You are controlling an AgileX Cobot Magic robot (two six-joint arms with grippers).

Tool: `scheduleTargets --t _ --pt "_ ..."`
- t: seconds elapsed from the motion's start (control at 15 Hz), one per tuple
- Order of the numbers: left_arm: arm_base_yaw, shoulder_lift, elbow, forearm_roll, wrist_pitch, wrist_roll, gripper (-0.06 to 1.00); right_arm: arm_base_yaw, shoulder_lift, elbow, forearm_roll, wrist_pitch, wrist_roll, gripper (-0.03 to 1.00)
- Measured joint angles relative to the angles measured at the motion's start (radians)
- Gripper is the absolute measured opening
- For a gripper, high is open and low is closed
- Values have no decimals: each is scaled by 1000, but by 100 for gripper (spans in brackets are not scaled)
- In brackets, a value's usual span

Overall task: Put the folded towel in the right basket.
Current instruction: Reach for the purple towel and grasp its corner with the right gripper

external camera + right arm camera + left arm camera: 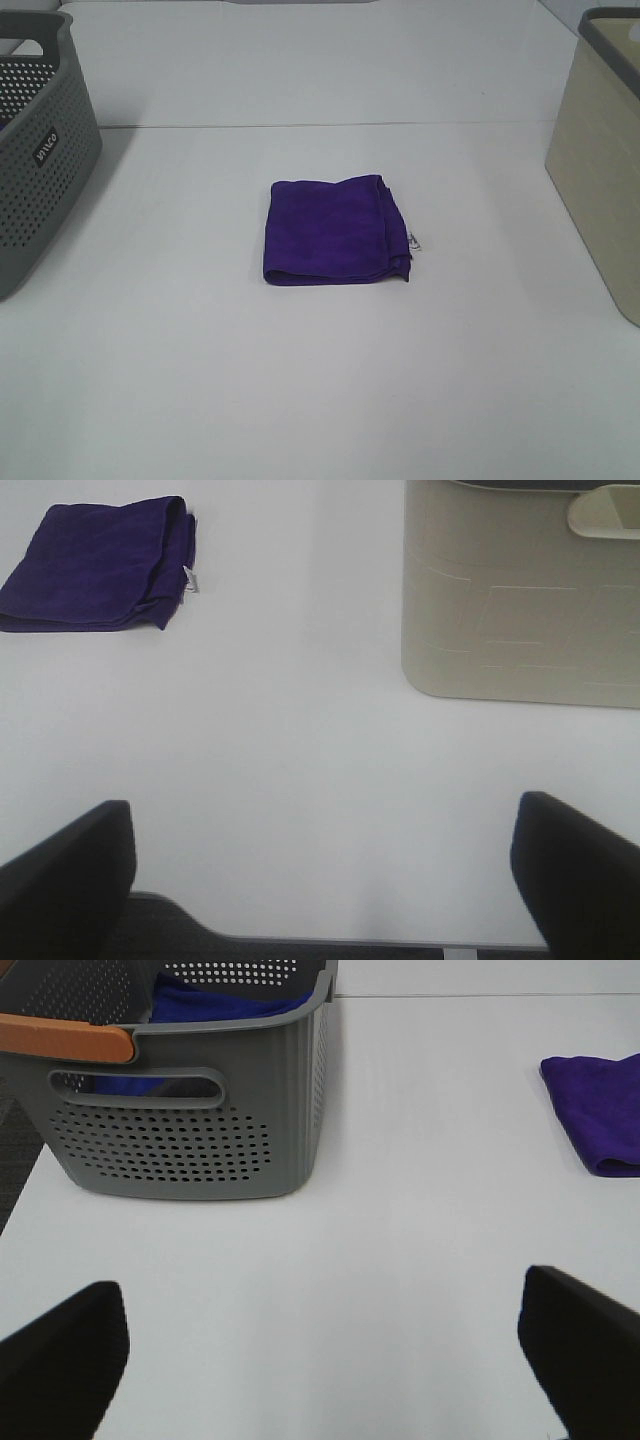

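The white table [320, 400] carries a grey perforated basket [40, 170] at far left, the beige right basket [600, 190] at far right, and the folded purple towel [335, 232] flat between them, well apart from both, while the left gripper [325, 1350] and right gripper [325, 870] stand spread, holding nothing.

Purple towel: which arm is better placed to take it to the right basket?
Probably the right. The right claw, open, views both the towel and the beige basket on its side. The left claw faces the grey basket instead.
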Motion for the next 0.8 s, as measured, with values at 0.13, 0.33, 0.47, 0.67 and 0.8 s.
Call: scheduleTargets --t 0.13,0.33,0.47,0.67,0.8 --pt "0 0 0 0 0 0 99 0 0 0 0 0 0 98" --pt "0 0 0 7 0 0 99 0 0 0 0 0 0 98" --pt "0 0 0 7 0 0 99 0 0 0 0 0 0 98" --pt "0 0 0 7 0 0 99 0 0 0 0 0 0 98" --pt "0 0 0 7 0 0 99 0 0 0 0 0 0 98"
